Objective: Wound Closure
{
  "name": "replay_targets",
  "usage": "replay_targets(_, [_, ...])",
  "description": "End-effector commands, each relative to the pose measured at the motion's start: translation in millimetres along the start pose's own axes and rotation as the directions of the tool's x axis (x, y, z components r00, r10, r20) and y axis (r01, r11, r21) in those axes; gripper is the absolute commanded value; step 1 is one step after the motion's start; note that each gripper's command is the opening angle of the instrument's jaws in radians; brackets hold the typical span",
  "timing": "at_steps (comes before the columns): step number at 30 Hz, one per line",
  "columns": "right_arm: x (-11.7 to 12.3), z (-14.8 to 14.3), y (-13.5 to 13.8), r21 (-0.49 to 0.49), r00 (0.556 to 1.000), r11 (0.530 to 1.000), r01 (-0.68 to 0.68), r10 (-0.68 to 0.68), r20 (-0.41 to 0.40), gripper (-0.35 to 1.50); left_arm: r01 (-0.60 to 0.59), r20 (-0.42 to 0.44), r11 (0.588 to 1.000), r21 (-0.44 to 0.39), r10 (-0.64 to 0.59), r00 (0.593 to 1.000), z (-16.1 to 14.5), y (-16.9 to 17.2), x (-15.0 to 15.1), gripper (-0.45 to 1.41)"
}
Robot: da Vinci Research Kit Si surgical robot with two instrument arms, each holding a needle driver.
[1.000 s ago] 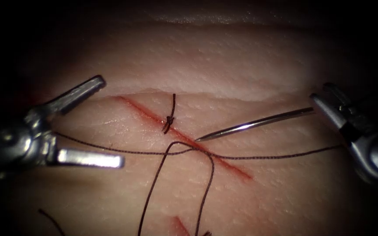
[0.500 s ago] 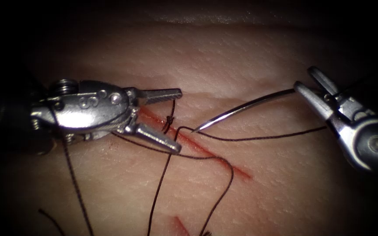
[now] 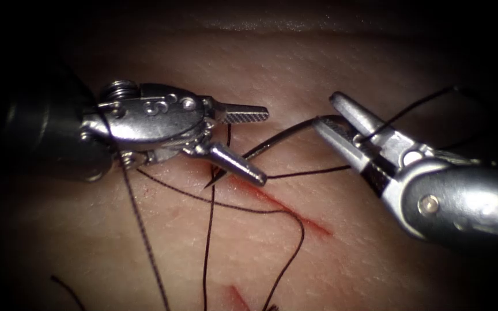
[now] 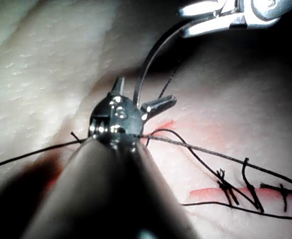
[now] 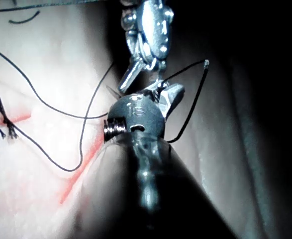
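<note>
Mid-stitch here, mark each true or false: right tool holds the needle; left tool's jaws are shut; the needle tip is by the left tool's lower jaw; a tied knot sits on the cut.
1. The right tool holds the needle at its rear end. True.
2. The left tool has its jaws shut. False: they stand open, holding nothing.
3. The needle tip lies beside the left tool's lower jaw. True.
4. The cut has no knot on it. False: a tied knot sits across it.

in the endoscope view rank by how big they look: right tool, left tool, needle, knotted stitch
1. Right tool, holding the needle's back end; it may be nearer the camera.
2. Left tool, pincer open around the needle, holding nothing.
3. Needle, tip at the cut.
4. Knotted stitch, mostly hidden.
</note>
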Motion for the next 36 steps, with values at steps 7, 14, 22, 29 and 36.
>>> replay_targets(7, [0.3, 1.2, -0.9, 0.015, 1.0, 1.0, 0.015, -0.014, -0.026, -0.35, 0.036, 0.045, 0.999, -0.007, -0.035, 0.998, 0.7, -1.2, -0.6, 0.37])
replay_targets(14, [1.1, 1.2, -1.1, 0.024, 0.998, 1.0, 0.013, -0.011, -0.059, -0.35, 0.038, 0.092, 0.999, 0.001, -0.038, 0.995, 0.9, -1.3, -0.6, 0.42])
replay_targets(22, [1.4, 1.2, -1.1, 0.027, 0.997, 1.0, 0.015, -0.013, -0.07, -0.35, 0.038, 0.146, 0.999, -0.015, -0.036, 0.989, 0.9, -0.9, -1.1, 0.46])
replay_targets(29, [1.4, 1.0, -1.6, 0.026, 0.997, 0.999, 0.024, -0.022, -0.077, -0.35, 0.038, 0.145, 0.999, -0.022, -0.035, 0.989, 0.4, -1.1, -0.9, -0.45])
replay_targets(36, [1.1, 1.2, -1.6, 0.041, 0.985, 0.987, -0.157, 0.16, -0.065, 0.46, 0.053, 0.109, 0.998, -0.022, -0.05, 0.993, -0.2, -1.1, -0.9, -0.45])
